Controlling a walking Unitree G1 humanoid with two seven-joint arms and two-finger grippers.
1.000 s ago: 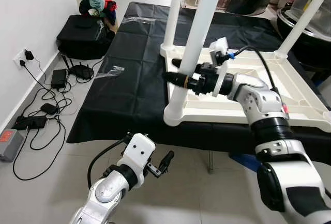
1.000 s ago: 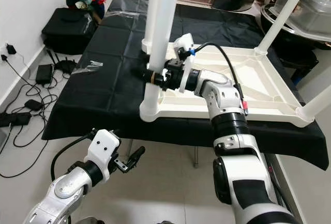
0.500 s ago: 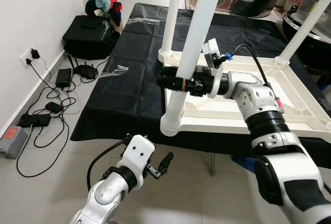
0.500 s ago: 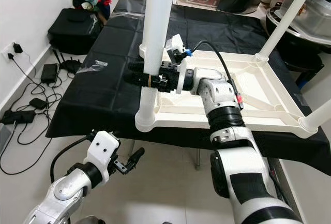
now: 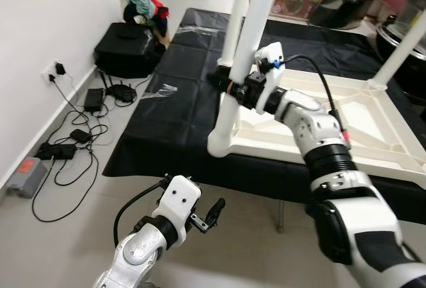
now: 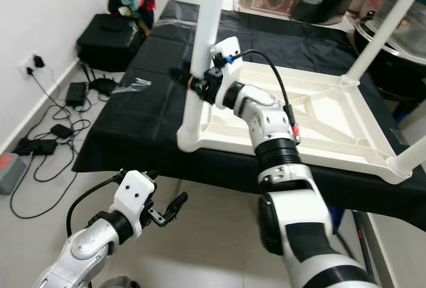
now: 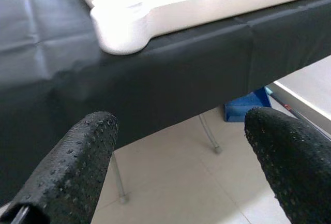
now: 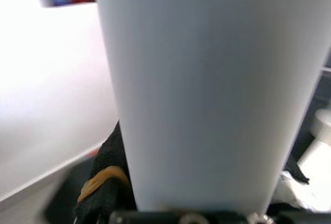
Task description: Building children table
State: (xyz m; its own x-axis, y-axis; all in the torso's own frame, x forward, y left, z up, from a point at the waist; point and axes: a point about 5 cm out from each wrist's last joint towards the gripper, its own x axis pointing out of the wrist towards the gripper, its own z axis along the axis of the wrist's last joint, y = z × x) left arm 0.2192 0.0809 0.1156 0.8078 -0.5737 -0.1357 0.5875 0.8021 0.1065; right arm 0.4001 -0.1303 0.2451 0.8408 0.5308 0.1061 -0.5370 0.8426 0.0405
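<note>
Upturned white children's table (image 5: 346, 118) lies at the counter's (image 5: 173, 118) front edge, legs up. Right gripper (image 5: 229, 82), jaws clamped on the front-left table leg (image 5: 239, 55). Left gripper (image 5: 213, 209) hangs below the counter's edge, jaws wide.

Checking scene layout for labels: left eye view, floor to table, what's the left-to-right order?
Orange-labelled grey box → wall socket → black bag → near white table leg → upturned white tabletop.
</note>
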